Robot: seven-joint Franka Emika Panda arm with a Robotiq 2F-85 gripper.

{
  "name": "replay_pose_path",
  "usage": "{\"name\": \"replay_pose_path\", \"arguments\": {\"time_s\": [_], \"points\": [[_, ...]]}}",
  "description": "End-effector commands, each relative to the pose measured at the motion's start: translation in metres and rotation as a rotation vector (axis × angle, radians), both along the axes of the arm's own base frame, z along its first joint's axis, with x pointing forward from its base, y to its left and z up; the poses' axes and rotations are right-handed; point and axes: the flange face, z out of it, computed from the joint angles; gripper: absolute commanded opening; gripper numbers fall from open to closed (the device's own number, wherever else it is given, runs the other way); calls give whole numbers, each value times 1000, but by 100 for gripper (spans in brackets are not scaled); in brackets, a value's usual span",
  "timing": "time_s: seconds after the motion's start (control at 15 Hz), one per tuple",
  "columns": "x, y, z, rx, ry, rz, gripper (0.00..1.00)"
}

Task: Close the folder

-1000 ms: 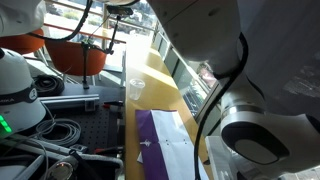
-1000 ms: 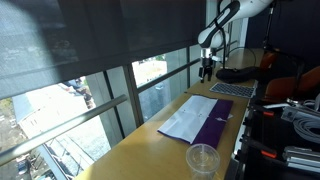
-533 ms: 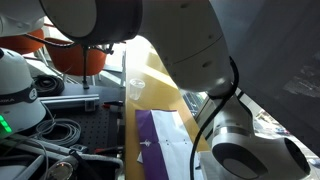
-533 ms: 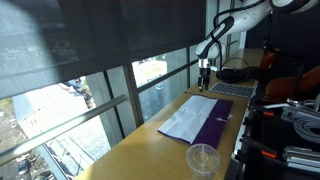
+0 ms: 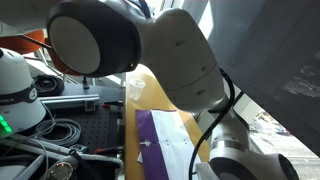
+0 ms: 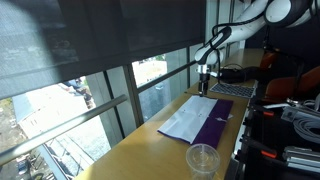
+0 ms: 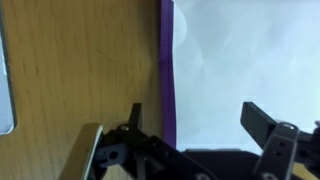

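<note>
The folder lies open and flat on the wooden table: a purple cover (image 6: 216,128) with white sheets (image 6: 186,117) beside it. In an exterior view its purple cover (image 5: 153,143) shows under the arm. My gripper (image 6: 204,88) hangs just above the folder's far end. In the wrist view the gripper (image 7: 197,118) is open and empty, its fingers (image 7: 262,121) spread over the white paper (image 7: 245,50) with the purple edge (image 7: 167,70) near the left finger.
A clear plastic cup (image 6: 203,158) stands on the table at the folder's near end; it also shows in an exterior view (image 5: 135,88). A keyboard (image 6: 232,90) lies beyond the gripper. More of the tan table (image 5: 160,90) lies past the folder. Windows line the table's far side.
The arm has moved down and toward the folder's far end; the gripper now hangs lower over the paper. The folder has not moved.
</note>
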Motion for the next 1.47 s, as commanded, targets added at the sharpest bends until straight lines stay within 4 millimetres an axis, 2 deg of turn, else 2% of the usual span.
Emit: {"name": "replay_pose_path", "arguments": {"time_s": [0.0,0.47,0.53,0.67,0.73,1.2,1.33,1.4], "points": [[10,-2,-1,52,-15,23,100],[19,0,-7,83,-11,30,100],[20,0,-7,85,-10,30,97],[22,-1,-6,89,-10,29,72],[23,-1,-5,93,-8,31,71],[30,1,6,85,-19,40,17],[32,3,10,81,-23,46,3],[34,4,13,76,-25,50,0]]}}
